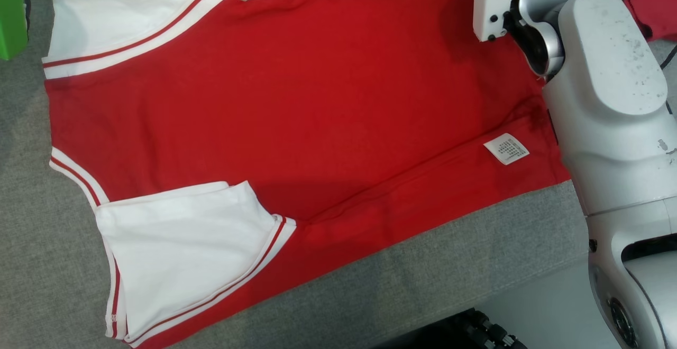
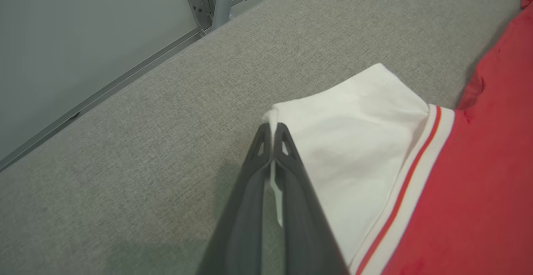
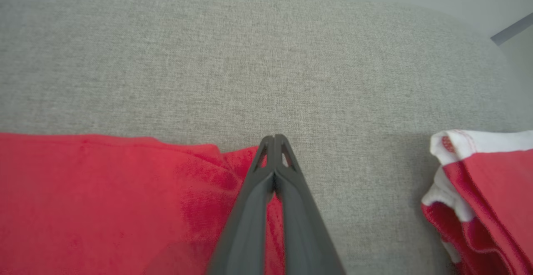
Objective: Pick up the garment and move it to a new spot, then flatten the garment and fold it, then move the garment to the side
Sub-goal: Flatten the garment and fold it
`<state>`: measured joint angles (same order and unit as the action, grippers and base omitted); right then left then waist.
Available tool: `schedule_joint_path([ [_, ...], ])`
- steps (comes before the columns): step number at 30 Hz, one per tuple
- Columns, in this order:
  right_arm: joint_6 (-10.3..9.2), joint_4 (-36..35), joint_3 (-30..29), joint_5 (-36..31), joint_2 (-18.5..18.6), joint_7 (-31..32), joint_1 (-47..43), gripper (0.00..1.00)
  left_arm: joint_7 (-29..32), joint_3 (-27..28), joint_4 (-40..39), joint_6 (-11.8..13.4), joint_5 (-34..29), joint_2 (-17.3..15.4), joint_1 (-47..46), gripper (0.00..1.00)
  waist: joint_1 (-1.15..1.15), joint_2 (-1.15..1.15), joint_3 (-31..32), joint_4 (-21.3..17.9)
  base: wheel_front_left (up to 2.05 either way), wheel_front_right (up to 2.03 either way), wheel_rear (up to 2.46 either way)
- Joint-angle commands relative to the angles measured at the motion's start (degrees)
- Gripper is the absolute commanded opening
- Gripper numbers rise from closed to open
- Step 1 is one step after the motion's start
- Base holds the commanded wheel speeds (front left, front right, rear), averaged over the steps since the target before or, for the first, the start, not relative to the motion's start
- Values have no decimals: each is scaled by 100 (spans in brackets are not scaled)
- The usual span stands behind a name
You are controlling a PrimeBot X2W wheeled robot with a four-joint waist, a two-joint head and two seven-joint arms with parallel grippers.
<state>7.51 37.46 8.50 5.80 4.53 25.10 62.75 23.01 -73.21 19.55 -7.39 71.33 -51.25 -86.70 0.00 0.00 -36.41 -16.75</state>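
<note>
The head view takes in most of the garment (image 1: 317, 100). Its red body lies flat on the grey table (image 1: 476, 264), with one white sleeve (image 1: 121, 10) at 11 o'clock and the other at 7 o'clock. A label (image 1: 506, 148) sits near the hem at 3 o'clock, beside the pale right arm (image 1: 608, 100). A green thing (image 1: 10, 16) lies at 10 o'clock.

The left wrist view shows the left gripper (image 2: 273, 127) pinched on a sleeve corner, white cloth between its fingers. The right wrist view shows the right gripper (image 3: 273, 138) closed on the red hem, and a red-and-white bundle (image 3: 479, 191) lying apart at 3 o'clock.

In the left wrist view the table edge runs from 8 to 12 o'clock, with a metal post (image 2: 222, 0) and a grey wall (image 2: 83, 29) behind it. Bare table lies ahead of both grippers.
</note>
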Motion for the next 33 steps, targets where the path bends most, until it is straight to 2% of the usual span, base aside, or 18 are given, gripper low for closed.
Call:
schedule_joint_path([
  [1,-5,14,-54,-78,1,-79,98,0,-125,-5,-40,-18,-94,16,-65,0,0,0,19,15,0,0,0],
  [7,-5,149,-316,-6,-15,-36,49,0,-440,-17,-73,-18,-164,-41,25,0,0,0,125,95,0,0,0],
  [9,-5,167,-342,48,-34,39,9,100,-463,-18,-64,-18,-147,-58,65,0,0,0,134,108,0,0,0],
  [10,-5,175,-348,72,-41,77,-1,100,-460,-19,-60,-18,-142,-60,78,0,0,0,135,114,0,0,0],
  [17,-5,116,-261,118,-81,385,-33,100,-472,-18,-14,-18,-170,0,136,0,0,0,135,151,0,0,0],
  [18,-5,102,-255,110,-83,420,-46,96,-473,-19,-10,-18,-174,11,142,0,0,0,137,157,0,0,0],
  [19,-5,80,-255,95,-82,452,-57,78,-475,-19,-7,-18,-178,23,143,0,0,0,137,162,0,0,0],
  [21,-5,54,-259,66,-81,527,-76,55,-477,-18,-3,-18,-186,49,147,0,0,0,133,169,0,0,0],
  [22,-5,36,-272,55,-83,560,-81,49,-475,-18,-1,-18,-192,58,153,0,0,0,132,172,0,0,0],
  [25,-5,-11,-334,-9,-87,658,-118,43,-464,-19,5,-18,-194,71,177,0,0,0,130,177,0,0,0],
  [28,-5,-73,-405,-108,-90,753,-123,48,-430,-19,-6,-18,-213,79,163,0,0,0,109,187,0,0,0],
  [30,-5,-97,-469,-174,-68,806,-133,43,-424,-19,-21,-18,-220,83,136,0,0,0,85,201,0,0,0],
  [32,-5,-121,-520,-201,-76,832,-152,25,-425,-19,-31,-18,-220,83,111,0,0,0,60,213,0,0,0],
  [33,-5,-134,-542,-215,-79,837,-157,0,-429,-19,-35,-18,-221,80,105,0,0,0,50,219,0,0,0],
])
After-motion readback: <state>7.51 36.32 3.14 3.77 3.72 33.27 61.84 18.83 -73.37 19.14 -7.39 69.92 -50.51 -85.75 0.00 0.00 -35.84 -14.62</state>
